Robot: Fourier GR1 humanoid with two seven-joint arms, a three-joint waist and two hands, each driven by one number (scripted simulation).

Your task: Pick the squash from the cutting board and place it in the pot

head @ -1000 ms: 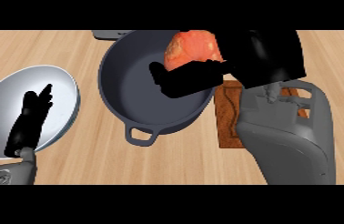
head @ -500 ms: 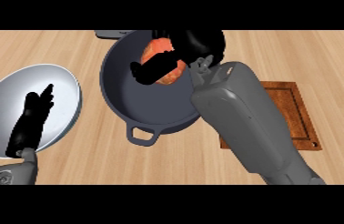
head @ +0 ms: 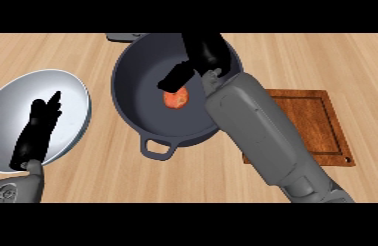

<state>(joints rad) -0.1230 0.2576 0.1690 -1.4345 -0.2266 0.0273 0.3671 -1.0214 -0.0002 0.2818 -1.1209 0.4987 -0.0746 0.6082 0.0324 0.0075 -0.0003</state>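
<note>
Over pot: right robot hand open, squash below.

Even, bright light; perhaps faint shadows.

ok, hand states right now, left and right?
Left robot hand: open, resting over the round silver plate, holding nothing.
Right robot hand: open above the orange squash in the dark grey pot.

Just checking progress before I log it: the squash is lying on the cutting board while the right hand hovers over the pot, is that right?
Not quite. The head view shows the squash inside the pot, not on the cutting board, which is bare where visible. The right hand is indeed over the pot.
</note>
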